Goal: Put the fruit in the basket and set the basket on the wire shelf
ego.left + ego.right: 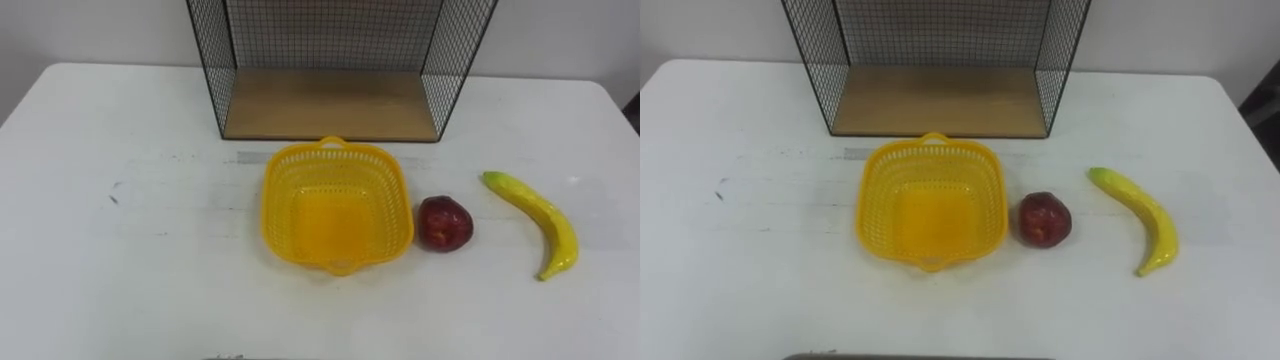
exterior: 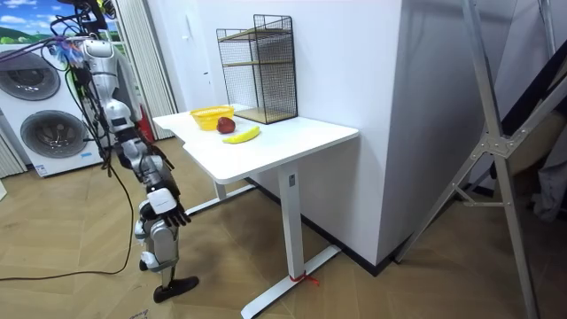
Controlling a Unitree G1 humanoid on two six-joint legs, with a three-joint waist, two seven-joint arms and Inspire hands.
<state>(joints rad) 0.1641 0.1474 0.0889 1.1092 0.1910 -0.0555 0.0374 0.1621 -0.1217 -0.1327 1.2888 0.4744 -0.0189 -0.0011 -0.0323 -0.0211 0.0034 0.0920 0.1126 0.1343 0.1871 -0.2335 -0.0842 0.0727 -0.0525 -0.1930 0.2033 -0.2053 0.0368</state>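
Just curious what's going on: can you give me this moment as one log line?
basket: empty, on table | apple: right of basket | banana: right of apple | wire shelf: behind basket | right hand: hanging low

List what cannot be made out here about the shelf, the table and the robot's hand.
- The wire shelf: its upper tiers are cut off by the top edge of the eye views.
- The table: its front corners are cut off by the side edges of the eye views.
- The right hand: too small in the room view to judge whether it is open or shut.
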